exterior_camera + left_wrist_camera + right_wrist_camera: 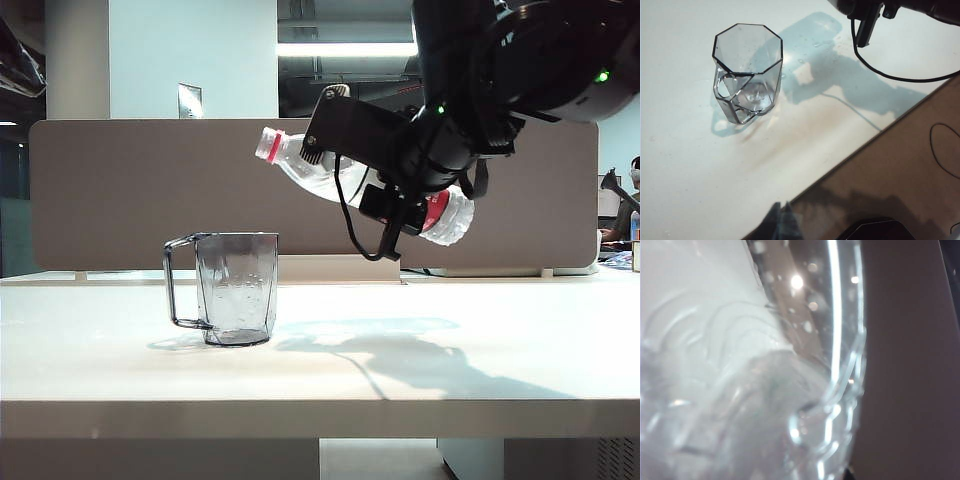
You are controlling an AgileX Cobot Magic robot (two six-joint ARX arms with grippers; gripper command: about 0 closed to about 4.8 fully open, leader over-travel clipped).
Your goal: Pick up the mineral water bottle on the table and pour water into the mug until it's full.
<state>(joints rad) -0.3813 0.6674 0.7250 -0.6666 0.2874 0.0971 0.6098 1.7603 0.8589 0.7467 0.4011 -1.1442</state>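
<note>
- Table [480,370]: wide, white, with a few drops near the mug.
- Right gripper [385,190]: aloft right of centre, clamped on the bottle.
- Bottle [300,170]: lifted and tilted, mouth up-left, above and right of the mug; no stream yet.
- Mug [237,285]: left of centre, upright, nearly empty; filling remains.
- Left gripper: partly in sight at the far left, shut.

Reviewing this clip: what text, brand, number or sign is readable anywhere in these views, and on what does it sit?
None can be read.
Mineral water bottle, held tilted in the right pincer above the table: its red label is mostly hidden behind the pincer; no characters legible.
Mug: no print visible.
Small sign on the far wall: too small to read.
Left pincer: partly in view, no text visible.
</note>
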